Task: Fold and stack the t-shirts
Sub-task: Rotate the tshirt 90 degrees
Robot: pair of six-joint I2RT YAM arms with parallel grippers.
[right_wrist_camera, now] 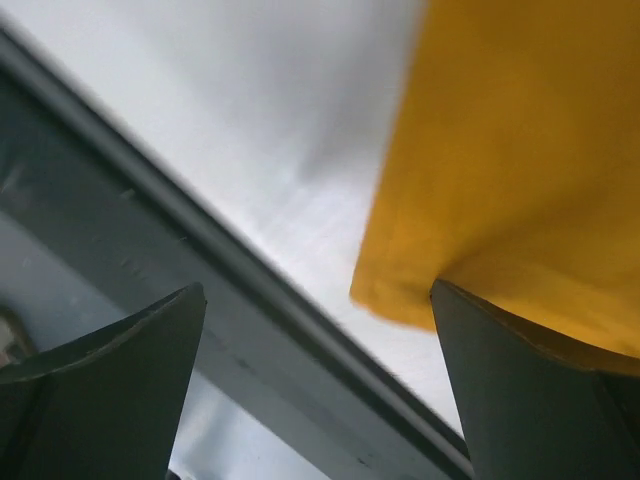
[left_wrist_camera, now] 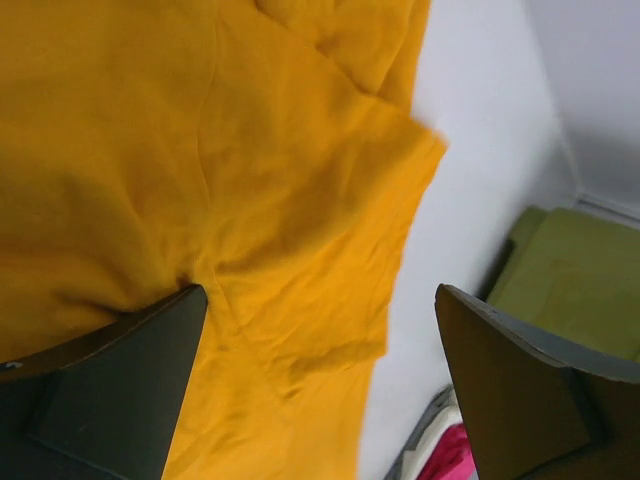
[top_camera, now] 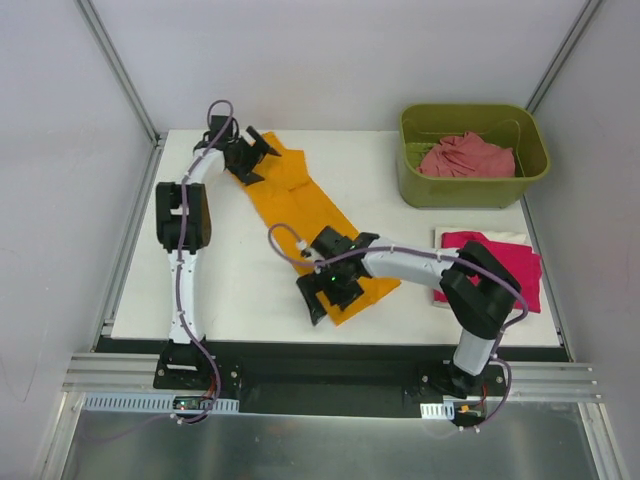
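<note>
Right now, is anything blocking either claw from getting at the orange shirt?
Nothing visible does. The left claw sits open over the far end of the orange shirt, and the right claw is open at its near corner. No other object lies between them.

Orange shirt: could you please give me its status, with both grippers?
Orange shirt flat, narrow. Left gripper open at far end. Right gripper open at near end. Nothing blocking.
</note>
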